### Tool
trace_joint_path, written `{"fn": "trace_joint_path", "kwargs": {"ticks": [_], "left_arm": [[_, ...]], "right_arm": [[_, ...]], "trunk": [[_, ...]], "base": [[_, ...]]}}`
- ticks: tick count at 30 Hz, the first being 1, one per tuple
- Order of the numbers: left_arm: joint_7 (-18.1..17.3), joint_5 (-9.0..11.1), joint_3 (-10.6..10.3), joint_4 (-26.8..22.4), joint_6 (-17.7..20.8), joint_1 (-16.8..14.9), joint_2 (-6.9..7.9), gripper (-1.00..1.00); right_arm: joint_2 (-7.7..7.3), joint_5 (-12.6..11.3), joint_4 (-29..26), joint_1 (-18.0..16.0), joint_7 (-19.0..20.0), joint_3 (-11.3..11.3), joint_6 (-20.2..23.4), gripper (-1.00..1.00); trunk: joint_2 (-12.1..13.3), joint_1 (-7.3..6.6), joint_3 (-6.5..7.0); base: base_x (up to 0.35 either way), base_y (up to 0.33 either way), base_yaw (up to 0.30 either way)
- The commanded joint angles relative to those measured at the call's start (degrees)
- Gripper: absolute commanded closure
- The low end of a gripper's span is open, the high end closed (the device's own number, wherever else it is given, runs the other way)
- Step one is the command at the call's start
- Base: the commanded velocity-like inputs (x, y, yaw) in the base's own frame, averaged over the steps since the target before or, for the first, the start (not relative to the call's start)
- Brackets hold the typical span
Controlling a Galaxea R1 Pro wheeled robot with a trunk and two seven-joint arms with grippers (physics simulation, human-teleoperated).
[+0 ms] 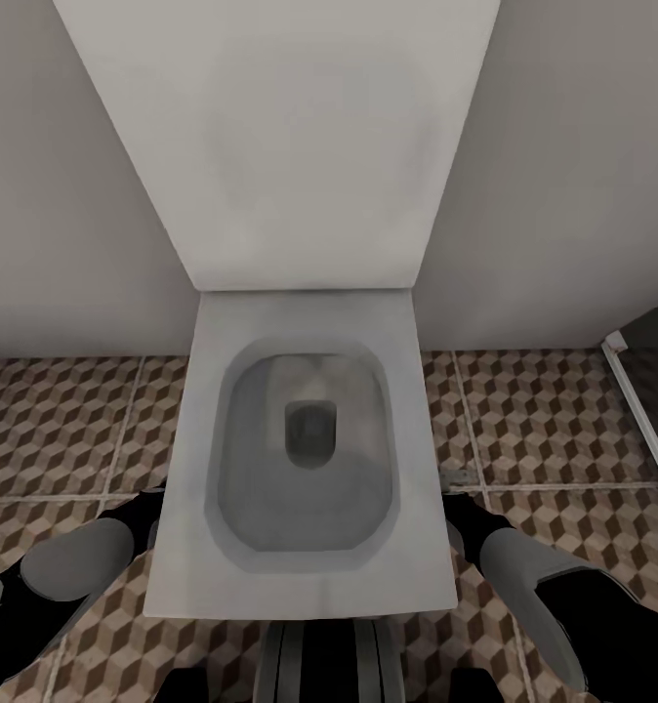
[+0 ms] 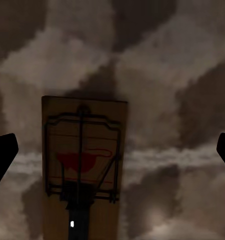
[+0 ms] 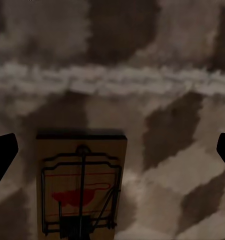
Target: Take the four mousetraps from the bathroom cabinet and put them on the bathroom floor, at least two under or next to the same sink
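A white toilet (image 1: 305, 469) with its lid raised stands against the wall, straight ahead on the tiled bathroom floor (image 1: 46, 420). The two arms reach down either side of the bowl. In the left wrist view, the left end effector (image 2: 112, 155) is spread wide over a mousetrap (image 2: 82, 165) lying flat on the tiles, untouched. The right end effector (image 3: 112, 155) is likewise spread above another mousetrap (image 3: 80, 187) on the floor (image 3: 157, 100), near a grout line.
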Motion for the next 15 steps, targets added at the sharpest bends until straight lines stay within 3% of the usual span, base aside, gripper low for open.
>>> {"fn": "trace_joint_path", "kwargs": {"ticks": [1, 15], "left_arm": [[-0.3, 0.6, -0.4, 0.1, 0.2, 0.0, -0.01, -1.0], [-0.3, 0.6, -0.4, 0.2, 0.1, 0.0, 0.03, -1.0]], "right_arm": [[-0.01, -0.6, -0.1, 0.0, -0.3, 0.5, 0.3, -1.0], [-0.04, -0.6, -0.1, 0.0, -0.3, 0.5, 0.3, -1.0]], "trunk": [[0.0, -0.01, -0.03], [0.0, -0.01, -0.03]], "base": [[0.0, 0.0, 0.0], [0.0, 0.0, 0.0]]}}
